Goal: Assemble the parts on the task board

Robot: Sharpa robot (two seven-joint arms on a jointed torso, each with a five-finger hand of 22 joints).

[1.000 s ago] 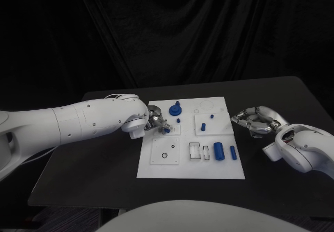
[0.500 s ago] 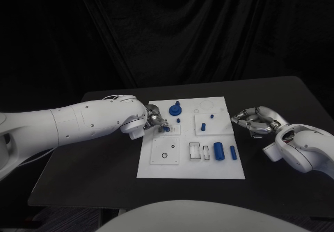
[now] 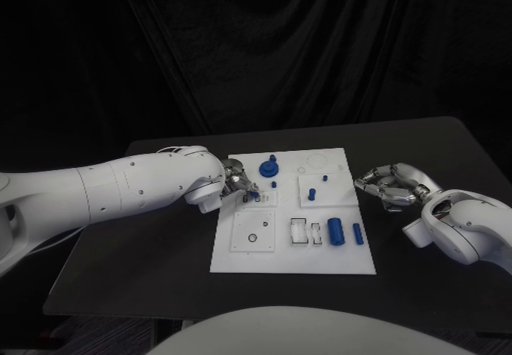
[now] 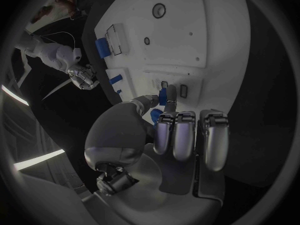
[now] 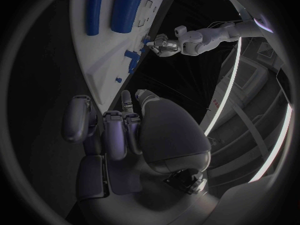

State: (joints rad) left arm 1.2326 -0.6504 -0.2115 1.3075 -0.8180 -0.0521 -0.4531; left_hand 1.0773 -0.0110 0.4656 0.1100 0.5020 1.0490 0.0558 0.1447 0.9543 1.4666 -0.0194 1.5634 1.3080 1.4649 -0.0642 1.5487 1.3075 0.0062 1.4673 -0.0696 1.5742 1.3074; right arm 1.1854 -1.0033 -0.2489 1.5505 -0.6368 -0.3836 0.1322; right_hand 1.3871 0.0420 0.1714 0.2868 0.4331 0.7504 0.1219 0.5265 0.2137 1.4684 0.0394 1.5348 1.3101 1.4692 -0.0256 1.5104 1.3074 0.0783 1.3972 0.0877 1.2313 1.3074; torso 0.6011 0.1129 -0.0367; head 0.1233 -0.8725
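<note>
L hand (image 3: 239, 186) sits over the board's (image 3: 256, 255) left edge, far half, pinching a small blue part (image 4: 162, 98) betw thumb and a fingertip, right at a little slot; other fingers (image 4: 187, 135) curl in, side by side. R hand (image 3: 393, 185) is off the board, near its right edge but apart, over black table (image 3: 139, 259), fingers curled in, holding nothing. On the board: blue knob (image 3: 267, 167) and small peg (image 3: 274, 184) just beside the L hand, short pin (image 3: 311, 195) mid-board, fat cylinder (image 3: 334, 230) and slim bar (image 3: 356, 234) side by side toward the right edge, near half. Black ring (image 3: 250, 238) on the left, near half. Near end of board bare white; open table both sides and nearer the robot.
</note>
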